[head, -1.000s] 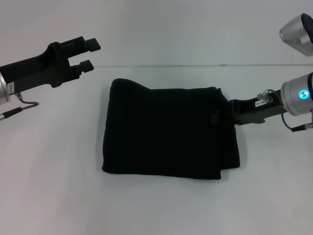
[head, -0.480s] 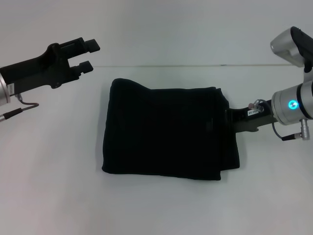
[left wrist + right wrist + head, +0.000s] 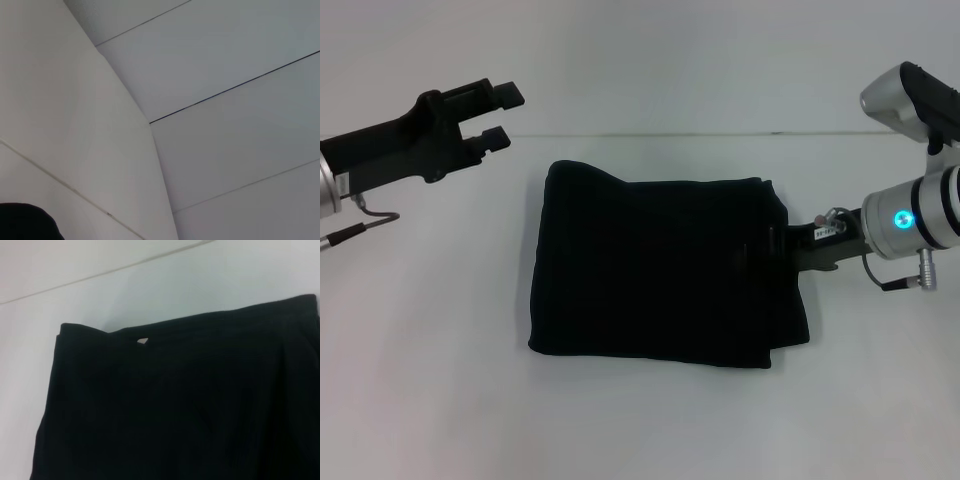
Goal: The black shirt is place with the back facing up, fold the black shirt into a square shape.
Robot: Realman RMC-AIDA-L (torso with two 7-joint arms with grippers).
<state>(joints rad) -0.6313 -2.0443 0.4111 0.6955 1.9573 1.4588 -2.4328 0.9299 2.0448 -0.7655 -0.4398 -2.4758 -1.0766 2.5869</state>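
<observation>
1. one black shirt [image 3: 665, 268] lies folded into a thick, roughly square bundle in the middle of the white bench [image 3: 430, 380], its layered edges stacked along its right side.
2. the left gripper [image 3: 500, 113] is raised above the bench at the far left, well apart from the shirt; its two fingers [image 3: 506, 93] stand apart with a clear gap between them and hold nothing.
3. the right gripper [image 3: 782, 247] reaches in from the right at bench height and meets the shirt's right edge; its tip is black against black cloth there, so whether its fingers are parted or closed on the fabric cannot be told.
4. behind that gripper a silver wrist section [image 3: 920, 215] carries a glowing blue-green light.
5. in the right wrist view the shirt [image 3: 180, 400] fills most of the picture, with a small pale gap showing in the fold along its far edge and the white bench [image 3: 30, 345] beyond it.
6. the left wrist view shows only pale panelled surfaces with thin dark seams, and a dark rounded shape in one corner that cannot be identified.
</observation>
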